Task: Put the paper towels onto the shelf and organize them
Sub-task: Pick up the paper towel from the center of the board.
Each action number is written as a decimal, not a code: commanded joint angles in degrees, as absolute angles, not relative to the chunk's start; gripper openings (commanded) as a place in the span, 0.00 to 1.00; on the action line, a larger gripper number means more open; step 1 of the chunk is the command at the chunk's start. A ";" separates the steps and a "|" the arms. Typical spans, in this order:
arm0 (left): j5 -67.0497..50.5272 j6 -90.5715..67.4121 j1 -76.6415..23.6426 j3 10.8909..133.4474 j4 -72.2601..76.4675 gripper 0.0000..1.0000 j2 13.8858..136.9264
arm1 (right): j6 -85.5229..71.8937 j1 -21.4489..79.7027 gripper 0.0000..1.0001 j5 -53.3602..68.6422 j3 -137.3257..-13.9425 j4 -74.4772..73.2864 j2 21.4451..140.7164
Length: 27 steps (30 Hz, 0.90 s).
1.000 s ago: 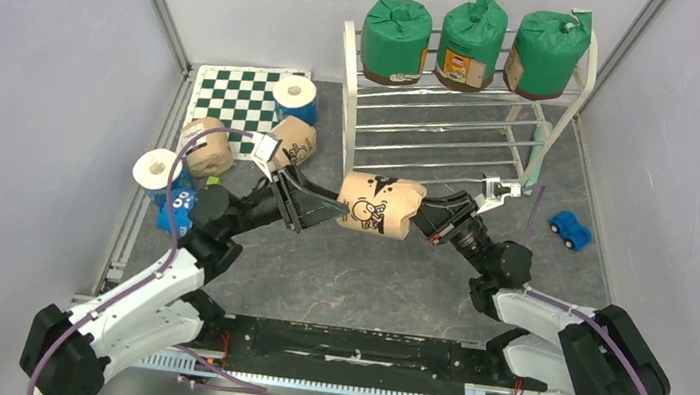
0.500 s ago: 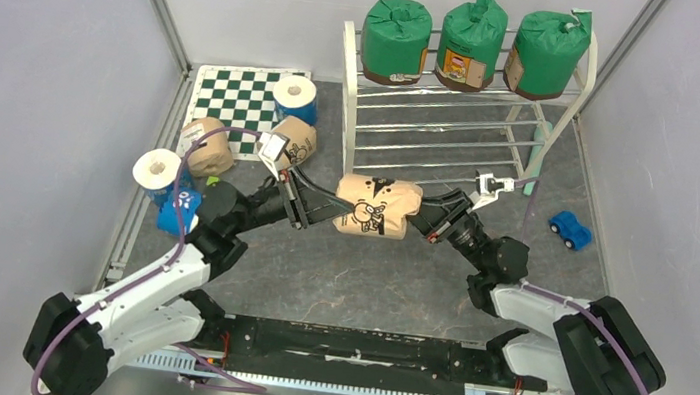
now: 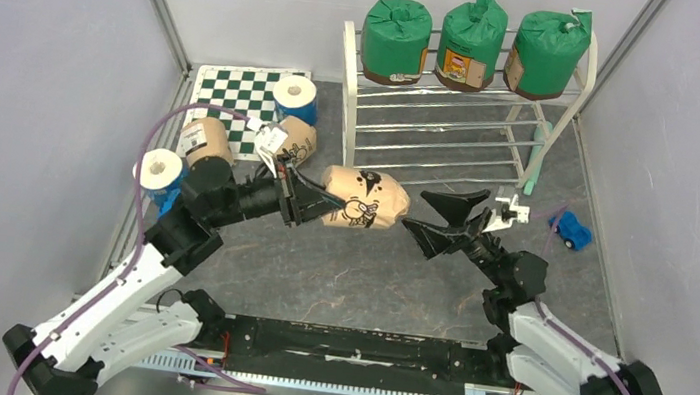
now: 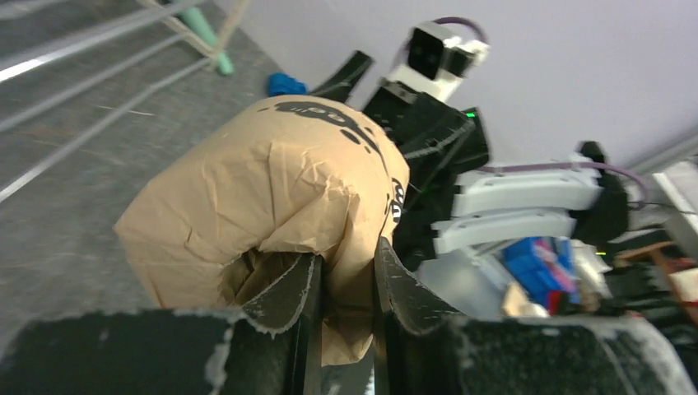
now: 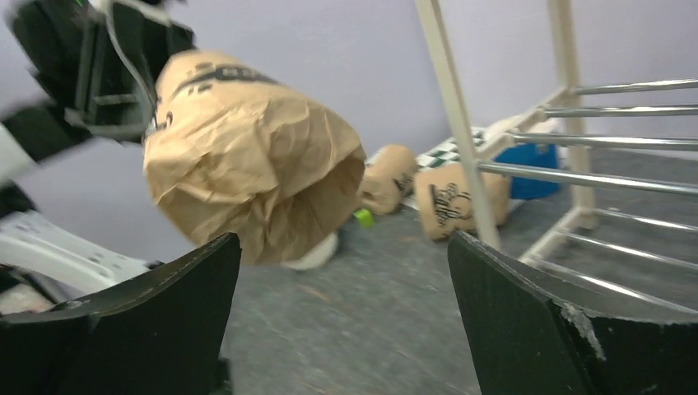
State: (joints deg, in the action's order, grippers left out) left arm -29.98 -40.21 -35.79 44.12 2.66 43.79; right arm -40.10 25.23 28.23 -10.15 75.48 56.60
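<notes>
Left wrist view shows the left gripper [image 4: 346, 276] pinched on the gathered wrapper end of a tan paper towel roll [image 4: 263, 181], probably because the body is too wide for its jaws. The roll hangs in the air near the front of the shelf [image 3: 349, 77], facing the right gripper [image 3: 440, 215], its jaws wide apart and empty.

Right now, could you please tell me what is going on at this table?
The left gripper is shut on the twisted end of a tan roll, holding it in the air before the shelf. The right gripper stands open beside it, touching nothing. Three green rolls sit on the top tier; the lower tiers are bare.
</notes>
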 commanded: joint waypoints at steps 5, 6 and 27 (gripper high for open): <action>-22.98 -14.00 -35.77 60.30 -30.50 0.09 50.07 | -4.01 25.22 0.98 25.53 -16.96 37.91 43.98; -23.07 -12.34 -35.77 61.49 -32.38 0.09 51.18 | -2.27 25.38 0.98 26.24 -17.57 36.80 43.29; -19.07 3.73 -51.24 75.88 -40.25 0.09 65.33 | 14.48 46.55 0.98 24.53 -30.70 27.09 50.44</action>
